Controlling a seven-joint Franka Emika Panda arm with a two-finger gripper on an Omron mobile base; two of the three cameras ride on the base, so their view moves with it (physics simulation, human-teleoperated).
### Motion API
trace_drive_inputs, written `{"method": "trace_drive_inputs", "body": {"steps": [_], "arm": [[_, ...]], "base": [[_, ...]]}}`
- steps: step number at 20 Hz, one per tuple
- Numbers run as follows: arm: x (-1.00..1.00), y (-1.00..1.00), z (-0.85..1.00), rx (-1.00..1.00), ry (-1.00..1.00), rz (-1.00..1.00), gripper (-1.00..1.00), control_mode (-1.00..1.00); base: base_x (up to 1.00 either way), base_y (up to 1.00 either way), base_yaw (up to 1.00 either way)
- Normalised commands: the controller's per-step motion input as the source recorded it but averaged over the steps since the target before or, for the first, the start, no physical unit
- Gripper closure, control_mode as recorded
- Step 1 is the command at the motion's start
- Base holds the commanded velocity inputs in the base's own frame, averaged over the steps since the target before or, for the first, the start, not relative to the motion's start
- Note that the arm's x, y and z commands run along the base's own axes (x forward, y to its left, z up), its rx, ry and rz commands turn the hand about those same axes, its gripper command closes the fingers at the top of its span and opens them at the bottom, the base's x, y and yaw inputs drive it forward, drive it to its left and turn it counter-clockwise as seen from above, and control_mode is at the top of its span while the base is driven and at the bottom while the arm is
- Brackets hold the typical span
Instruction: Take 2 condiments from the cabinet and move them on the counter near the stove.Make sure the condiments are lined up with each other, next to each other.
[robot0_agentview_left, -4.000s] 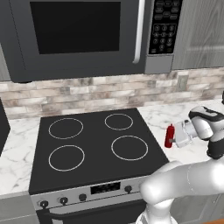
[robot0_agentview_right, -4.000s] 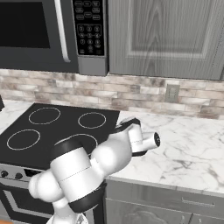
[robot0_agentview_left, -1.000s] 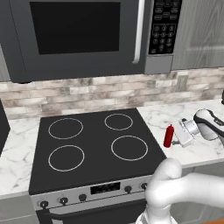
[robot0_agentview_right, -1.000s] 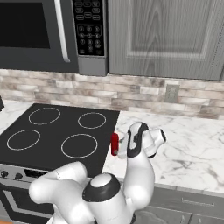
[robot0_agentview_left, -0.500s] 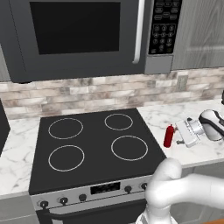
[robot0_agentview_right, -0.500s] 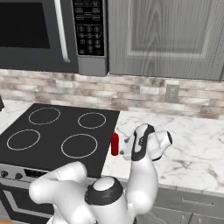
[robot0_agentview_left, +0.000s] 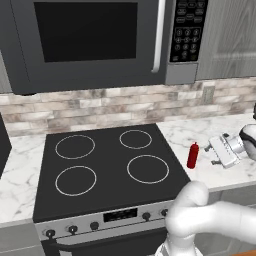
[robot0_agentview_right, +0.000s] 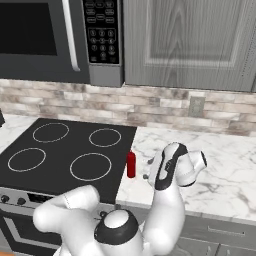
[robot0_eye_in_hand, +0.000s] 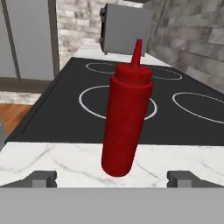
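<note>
One red condiment bottle (robot0_agentview_left: 193, 155) (robot0_agentview_right: 131, 164) stands upright on the white marble counter (robot0_agentview_left: 175, 131) (robot0_agentview_right: 225, 170), just right of the black stove (robot0_agentview_left: 105, 165) (robot0_agentview_right: 65, 150). My gripper (robot0_agentview_left: 213, 151) (robot0_agentview_right: 148, 169) hangs level, a short way to the right of the bottle, pointing at it. It is open and holds nothing. In the hand view the bottle (robot0_eye_in_hand: 127, 118) stands free a little beyond the gripper (robot0_eye_in_hand: 113, 179), with the stove (robot0_eye_in_hand: 65, 109) behind it. The grey wall cabinet (robot0_agentview_right: 195, 40) (robot0_agentview_left: 230, 35) hangs above the counter with its door closed.
A black-and-steel microwave (robot0_agentview_left: 100, 40) (robot0_agentview_right: 55, 35) hangs over the stove. The brick backsplash carries a wall outlet (robot0_agentview_left: 207, 93) (robot0_agentview_right: 195, 106). A grey appliance (robot0_eye_in_hand: 127, 28) stands on the counter beyond the stove's far side. Bare counter stretches to the right of the arm.
The gripper has drawn back to the right, away from the bottle, which stays upright in place beside the stove. Four seconds ago the gripper was right at the bottle.
</note>
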Motion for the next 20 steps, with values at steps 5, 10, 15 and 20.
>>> {"method": "trace_drive_inputs", "body": {"steps": [5,10,15,20], "arm": [[-0.80,-0.01,0.78,-0.01,-0.06,-0.09,-1.00,-1.00],[-0.85,0.08,0.84,-0.04,-0.06,-0.24,-1.00,-1.00],[-0.56,0.44,0.74,-0.12,-0.06,-0.36,-1.00,-1.00],[-0.35,0.77,0.58,-0.14,0.01,-0.40,-1.00,-1.00]], "base": [[0.00,0.00,0.00],[0.00,0.00,0.00],[0.00,0.00,0.00],[0.00,0.00,0.00]]}}
